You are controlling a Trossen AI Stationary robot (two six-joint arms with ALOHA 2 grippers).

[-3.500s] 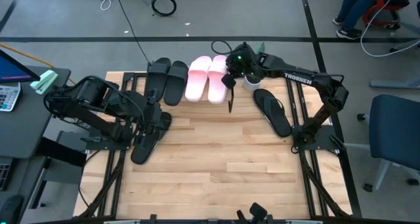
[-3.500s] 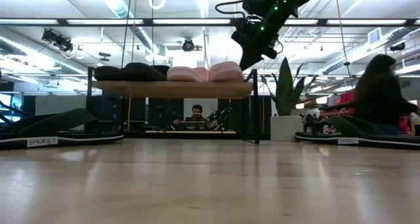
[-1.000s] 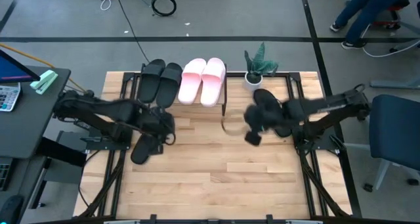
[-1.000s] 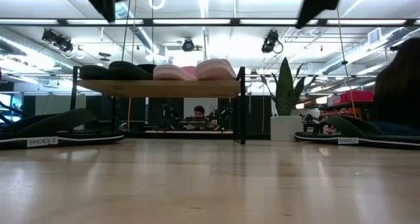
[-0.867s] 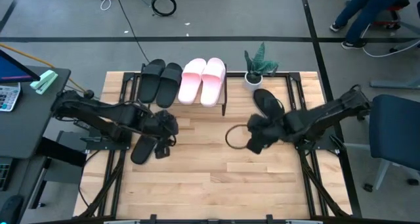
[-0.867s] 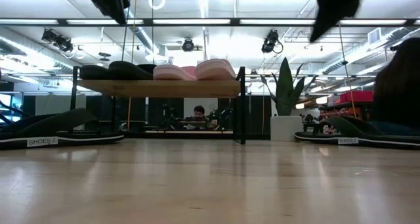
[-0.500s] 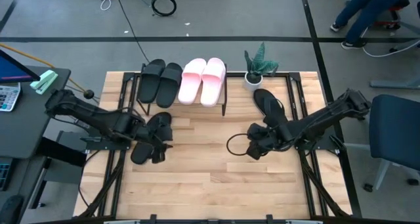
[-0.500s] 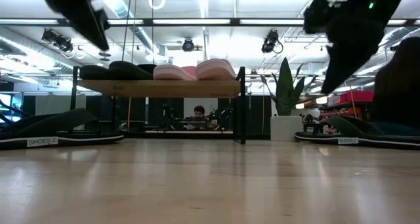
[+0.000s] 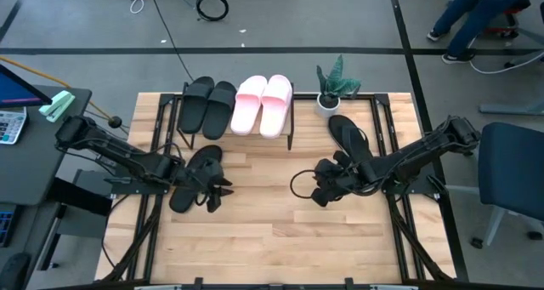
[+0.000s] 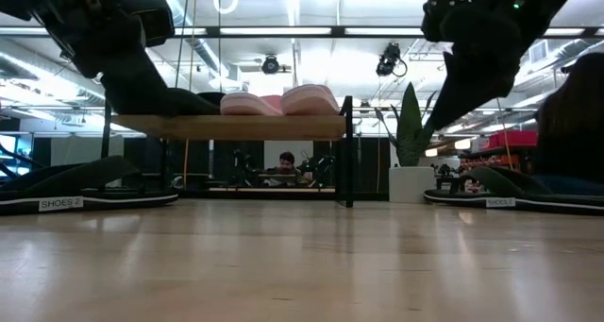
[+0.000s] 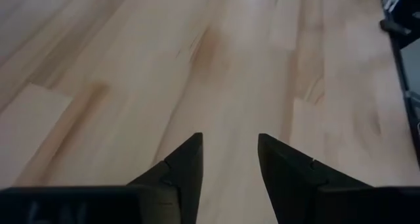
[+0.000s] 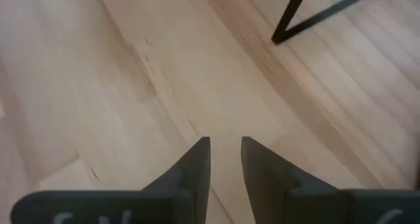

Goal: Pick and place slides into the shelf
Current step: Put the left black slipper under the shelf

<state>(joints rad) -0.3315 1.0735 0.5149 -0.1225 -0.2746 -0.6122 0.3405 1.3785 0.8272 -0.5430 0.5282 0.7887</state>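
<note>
On the shelf [image 10: 236,127] at the table's far side, two black slides [image 9: 210,107] and two pale pink slides [image 9: 262,105] rest sole-down side by side on its wood top. One thin black flip-flop [image 9: 180,198] lies flat on the table's left part, the other flip-flop [image 9: 350,137] on its right part. My left gripper [image 9: 218,190] hangs just right of the left flip-flop, open and empty over bare wood [image 11: 230,142]. My right gripper [image 9: 316,192] hangs left of and nearer than the right flip-flop, open by a narrow gap and empty [image 12: 224,142].
A small potted plant [image 9: 331,90] stands right of the shelf at the far edge. A cable loop [image 9: 296,184] hangs beside my right gripper. Bare slatted wood fills the table's middle and near part. A person [image 10: 286,161] sits in the room behind the shelf.
Both grippers have come down and moved toward the table's near edge; my right one has also shifted a little toward the right. The flip-flops have stayed where they were; the shelf with the slides has shifted a little to the left.
</note>
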